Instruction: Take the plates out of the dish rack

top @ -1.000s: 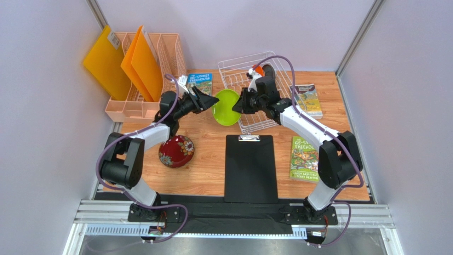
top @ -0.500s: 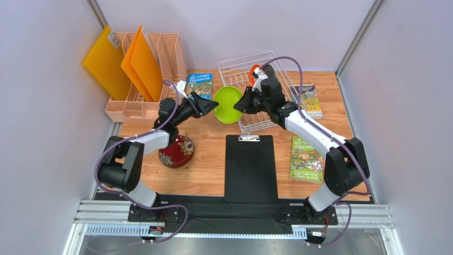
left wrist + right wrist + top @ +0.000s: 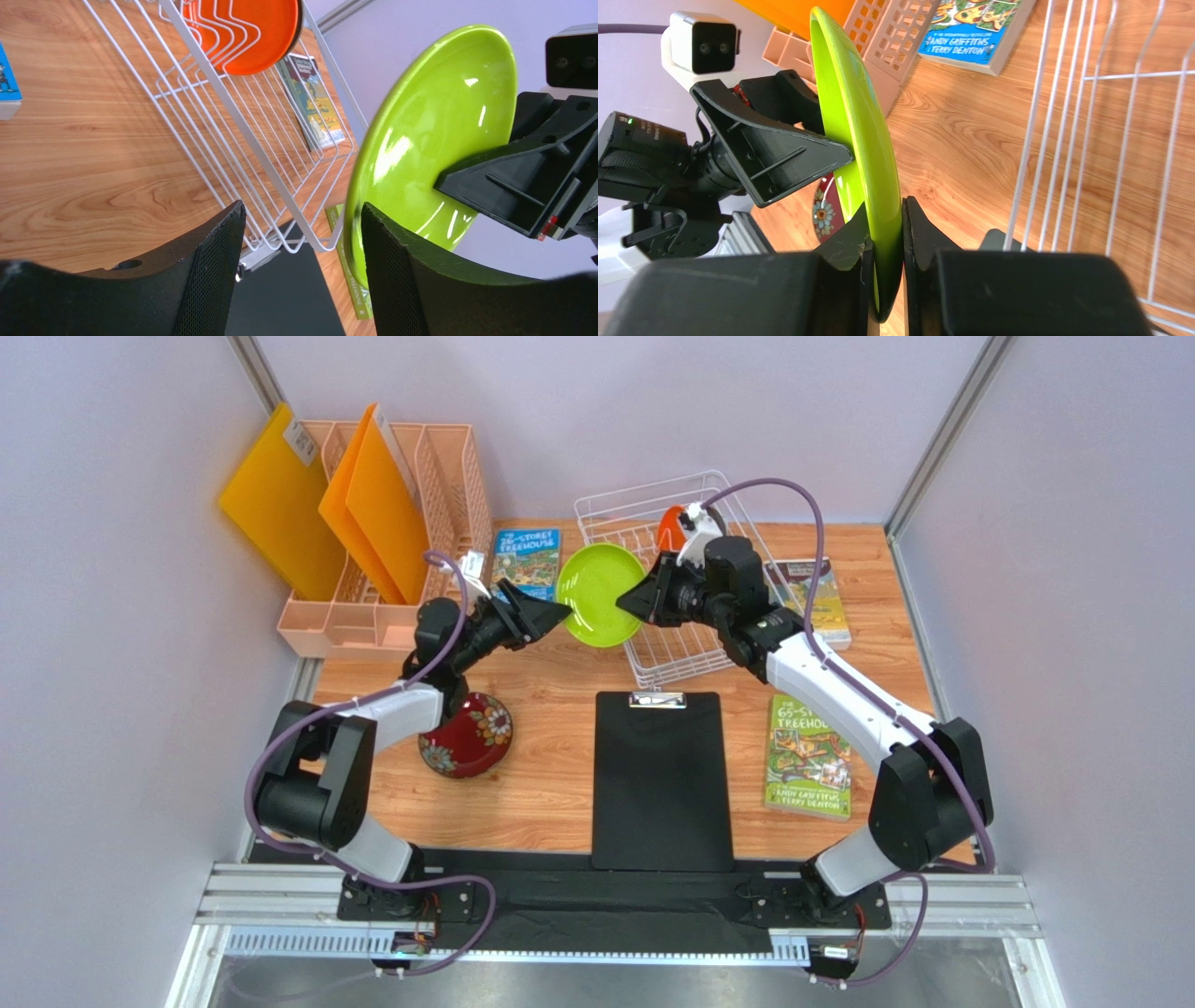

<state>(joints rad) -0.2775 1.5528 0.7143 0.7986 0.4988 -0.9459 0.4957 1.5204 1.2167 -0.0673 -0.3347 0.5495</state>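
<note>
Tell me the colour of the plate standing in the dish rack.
Orange. The plate shows best in the left wrist view.

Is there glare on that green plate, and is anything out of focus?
Left wrist view: white glints on the glossy lime green round plate. Right wrist view: the right claw, nearest the lens, looks soft. Top view: even light, faint shadows.

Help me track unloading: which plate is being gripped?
The lime green plate, clamped by the right end effector; orange plate sits in the dish rack, dark red round object on the table.
</note>
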